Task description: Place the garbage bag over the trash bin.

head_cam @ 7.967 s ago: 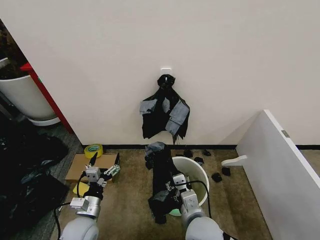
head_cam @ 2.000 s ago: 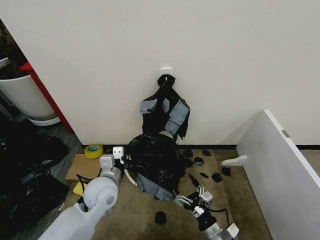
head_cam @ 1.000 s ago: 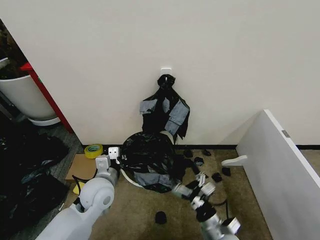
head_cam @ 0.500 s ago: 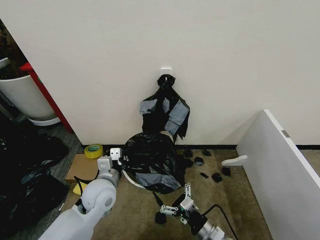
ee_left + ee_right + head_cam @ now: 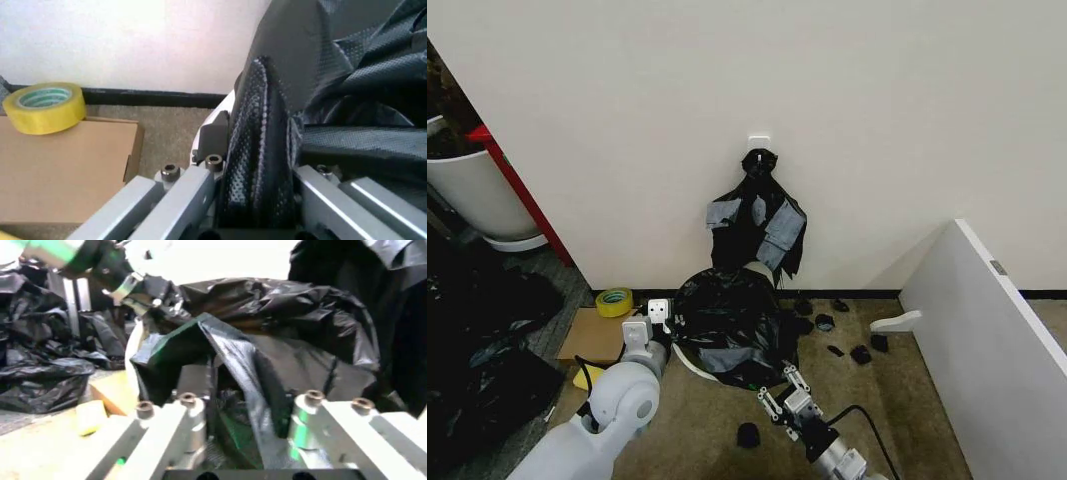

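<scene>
A roll of yellow tape (image 5: 614, 300) sits on a flat cardboard box (image 5: 595, 335) at the left of the carpeted floor, by the wall. Just beside it, the left gripper (image 5: 663, 318) reaches forward at the near-left rim of the trash bin (image 5: 689, 361), its jaws clamped on a fold of the garbage bag (image 5: 727, 320); the left wrist view shows that pleat of textured black film (image 5: 257, 165) pinched between the two metal fingers. The glossy black bag is draped over the bin, which stands on the floor against the wall, below a knotted bunch of black bags with grey patches (image 5: 755, 228) hanging from a wall hook. Only slivers of white rim show at the near-left and the far right; the rest is covered.

To the right and nearer, the right gripper (image 5: 783, 396) hovers well above the carpet at the bag's front hem, jaws apart, with loose film (image 5: 247, 390) lying between them in the right wrist view; I cannot tell whether they touch it.

The draping step appears well along. The next move seems to call for pulling the front hem down and outward so the film seats evenly around the rim, while the left side is held taut. Small black scraps (image 5: 859, 353) litter the floor farther right, near a white panel (image 5: 987, 340).
</scene>
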Robot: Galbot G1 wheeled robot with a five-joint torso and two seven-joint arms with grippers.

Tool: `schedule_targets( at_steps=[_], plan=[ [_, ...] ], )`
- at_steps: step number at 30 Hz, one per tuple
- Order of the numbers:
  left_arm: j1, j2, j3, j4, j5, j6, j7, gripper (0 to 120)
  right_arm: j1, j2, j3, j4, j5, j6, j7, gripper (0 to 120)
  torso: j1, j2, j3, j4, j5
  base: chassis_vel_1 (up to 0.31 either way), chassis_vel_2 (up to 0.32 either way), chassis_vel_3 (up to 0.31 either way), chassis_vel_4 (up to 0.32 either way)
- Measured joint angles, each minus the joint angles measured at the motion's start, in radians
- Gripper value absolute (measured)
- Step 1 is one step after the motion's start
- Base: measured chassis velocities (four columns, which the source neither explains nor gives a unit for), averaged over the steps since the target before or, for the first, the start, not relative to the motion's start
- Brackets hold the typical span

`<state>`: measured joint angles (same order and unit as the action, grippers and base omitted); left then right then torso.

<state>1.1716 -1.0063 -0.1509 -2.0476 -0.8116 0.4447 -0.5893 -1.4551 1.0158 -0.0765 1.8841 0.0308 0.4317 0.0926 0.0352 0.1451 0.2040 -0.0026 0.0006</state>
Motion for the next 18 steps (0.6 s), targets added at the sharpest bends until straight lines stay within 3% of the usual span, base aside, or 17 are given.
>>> schedule_targets(
  at_steps=[7,14,18],
  plan=[
    [-0.006,-0.002,-0.004,-0.008,-0.01,-0.004,-0.001,0,0.015,0.016,0.002,-0.062,0.02,0.095,-0.099,0,0.0,0.0,0.0,0.0,-0.0001,0.0,0.0,0.0,0.0],
    [-0.02,-0.015,-0.015,-0.046,-0.125,0.004,-0.027,0,0.066,0.066,0.01,-0.217,0.073,0.256,-0.409,0,0.0,0.0,0.0,0.0,0.0,0.0,0.0,0.0,0.0],
    [-0.017,-0.025,-0.027,-0.082,-0.211,0.041,-0.053,0,0.097,0.098,0.011,-0.297,0.028,0.279,-0.429,0,0.0,0.0,0.0,-0.0002,0.0001,0.0,0.0,0.0,0.0]
  ],
)
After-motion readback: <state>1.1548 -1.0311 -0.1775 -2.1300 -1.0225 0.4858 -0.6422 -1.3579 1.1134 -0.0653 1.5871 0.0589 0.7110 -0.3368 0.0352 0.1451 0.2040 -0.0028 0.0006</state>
